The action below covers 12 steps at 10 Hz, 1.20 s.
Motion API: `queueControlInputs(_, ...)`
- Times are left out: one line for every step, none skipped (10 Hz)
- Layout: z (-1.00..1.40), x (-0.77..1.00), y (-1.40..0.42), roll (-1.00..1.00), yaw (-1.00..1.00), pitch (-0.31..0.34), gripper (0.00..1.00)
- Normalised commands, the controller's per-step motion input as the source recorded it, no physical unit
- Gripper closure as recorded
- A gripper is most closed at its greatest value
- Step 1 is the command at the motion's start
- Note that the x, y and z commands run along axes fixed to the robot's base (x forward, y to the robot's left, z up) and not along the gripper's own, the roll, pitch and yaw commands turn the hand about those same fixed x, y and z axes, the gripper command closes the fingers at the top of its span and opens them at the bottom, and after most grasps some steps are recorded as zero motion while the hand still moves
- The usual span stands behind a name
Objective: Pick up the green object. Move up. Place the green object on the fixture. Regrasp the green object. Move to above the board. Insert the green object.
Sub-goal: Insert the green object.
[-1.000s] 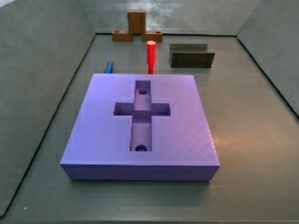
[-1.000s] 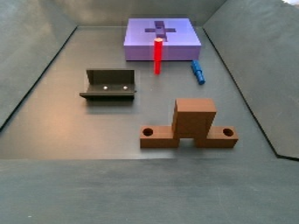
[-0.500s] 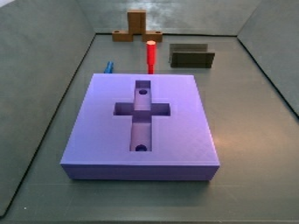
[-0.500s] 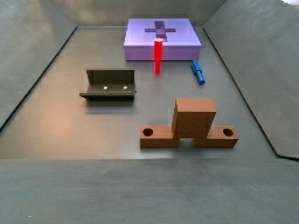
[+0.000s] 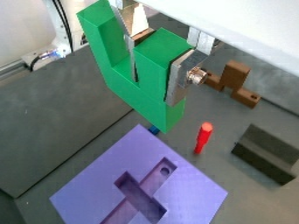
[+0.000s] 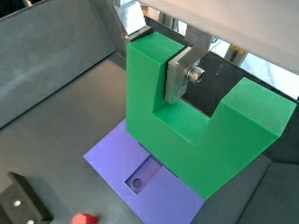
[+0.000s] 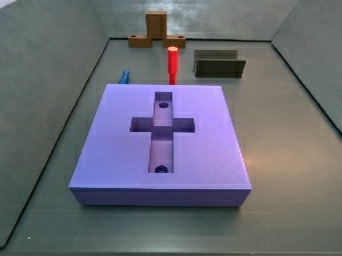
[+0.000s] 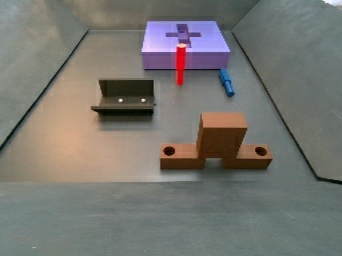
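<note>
Side views unchanged from a second ago: large purple-blue board with cross-shaped recess [image 7: 162, 140], dark olive fixture [image 8: 126, 97], slim red peg [image 7: 173, 63] all unmoved. Wrist views: bright green U-shaped object [image 5: 135, 68] clamped in the gripper [image 6: 184, 66], silver fingers [image 5: 180, 77] shut on one prong, held high over the board's edge.

red peg [image 8: 181, 64] stands upright on the floor just beside the purple slab's short edge. blue pen-like stick [image 8: 227, 82] lies flat nr that same end, off one corner. brown wooden stand [image 8: 218, 144] w/ two holed feet sits well apart, at far end of the grey floor [image 8: 80, 140].
</note>
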Motion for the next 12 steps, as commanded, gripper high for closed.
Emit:
queueControlInputs(-0.17, 0.09, 0.0, -0.46, 0.0, 0.0, 1.0)
queueControlInputs(0.0, 0.05, -0.12, -0.5, 0.0, 0.0, 1.0)
queueControlInputs(0.0, 0.05, -0.17, -0.5, 0.0, 0.0, 1.0)
queueControlInputs(0.0, 0.07, -0.1, -0.5, 0.0, 0.0, 1.0)
queueControlInputs(-0.04, 0.07, -0.07, -0.5, 0.0, 0.0, 1.0)
queueControlInputs(-0.11, 0.06, -0.01, -0.49, 0.0, 0.0, 1.0)
queueControlInputs(-0.2, 0.05, 0.0, -0.45, -0.01, 0.0, 1.0)
queueControlInputs(-0.35, 0.03, 0.03, -0.4, -0.05, 0.0, 1.0)
queueControlInputs(-0.57, 0.01, 0.16, -0.3, -0.05, 0.0, 1.0)
queueControlInputs(-0.8, 0.0, 0.14, -0.19, -0.04, -0.017, 1.0)
queueControlInputs(-0.89, 0.0, 0.08, -0.13, -0.05, -0.044, 1.0)
queueControlInputs(-0.72, 0.0, 0.0, -0.07, -0.05, -0.076, 1.0)
